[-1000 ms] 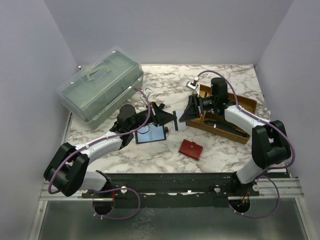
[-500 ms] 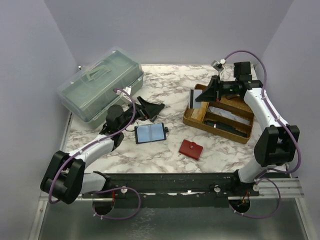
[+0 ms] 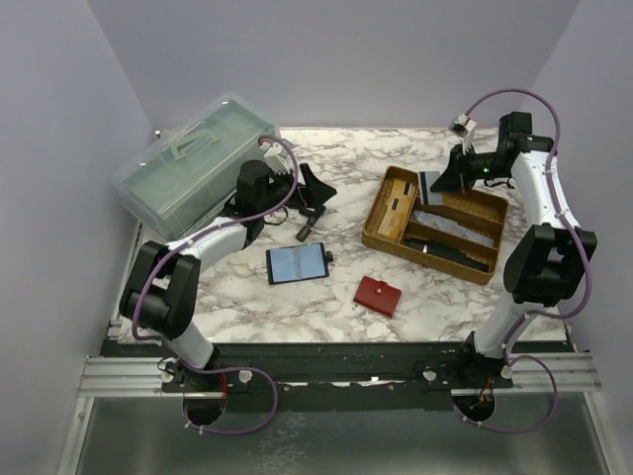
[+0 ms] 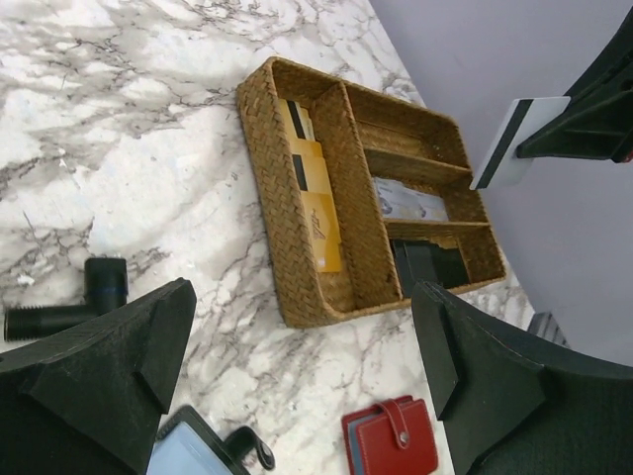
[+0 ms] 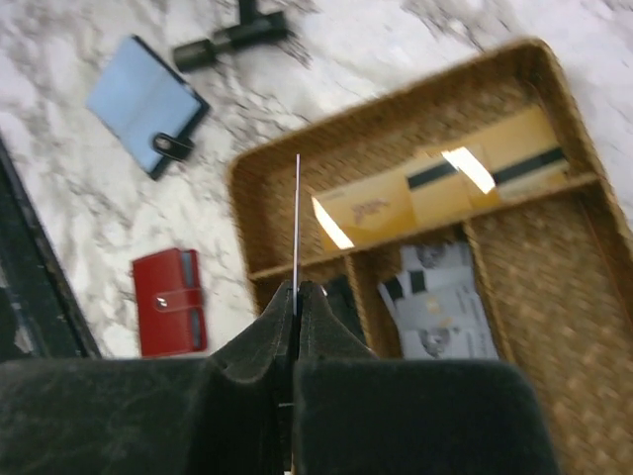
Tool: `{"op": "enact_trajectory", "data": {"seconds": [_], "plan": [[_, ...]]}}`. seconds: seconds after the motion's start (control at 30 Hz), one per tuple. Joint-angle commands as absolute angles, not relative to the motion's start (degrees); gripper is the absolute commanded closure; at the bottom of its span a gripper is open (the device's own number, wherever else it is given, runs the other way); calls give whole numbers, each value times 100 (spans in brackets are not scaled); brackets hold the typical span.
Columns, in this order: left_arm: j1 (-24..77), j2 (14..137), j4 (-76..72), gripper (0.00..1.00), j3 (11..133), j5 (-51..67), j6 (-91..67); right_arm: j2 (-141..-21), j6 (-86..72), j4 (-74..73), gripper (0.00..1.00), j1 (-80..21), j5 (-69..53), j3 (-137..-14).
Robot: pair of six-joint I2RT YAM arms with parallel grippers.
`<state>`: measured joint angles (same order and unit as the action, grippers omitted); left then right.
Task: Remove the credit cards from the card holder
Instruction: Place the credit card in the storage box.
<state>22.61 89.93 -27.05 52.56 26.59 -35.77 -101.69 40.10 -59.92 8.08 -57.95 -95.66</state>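
The black card holder lies open on the marble with its light blue inside showing. It also appears in the right wrist view. My left gripper hangs open and empty behind the holder, its fingers wide apart. Above the far end of the wicker tray, my right gripper is shut on a white credit card with a black stripe. That card is edge-on in the right wrist view and visible in the left wrist view.
A red card holder lies shut near the front edge. The tray holds yellow cards and a grey card. A small black pipe piece lies behind the black holder. A clear plastic box stands at the back left.
My left gripper opened and drew back from the black holder toward the plastic box. My right gripper carried the white card from beside the holder to above the tray's far end.
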Motion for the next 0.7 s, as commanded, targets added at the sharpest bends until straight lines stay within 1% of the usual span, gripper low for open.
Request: {"op": "enact_trajectory", "data": {"seconds": [0.0,0.2,0.33,0.5,0.67], "plan": [[2259,9623,-2283,1,6036,3046,-2947,-10649,4416,-6451,100,1069,-4491,-9963],[2268,10392,-2269,2,6551,3372,-2998,-11242,5342,-6459,100,1099,-3481,-10123],[2325,10504,-2268,2,6585,3421,-3237,-11618,5967,-6637,100,1102,-2879,-10234],[2464,10249,-2268,2,6313,3256,-3148,-11935,6627,-6995,98,1098,-2969,-10513],[2606,9864,-2270,2,5965,3148,-3081,-12208,6779,-7259,98,1061,-2931,-10973]]}}
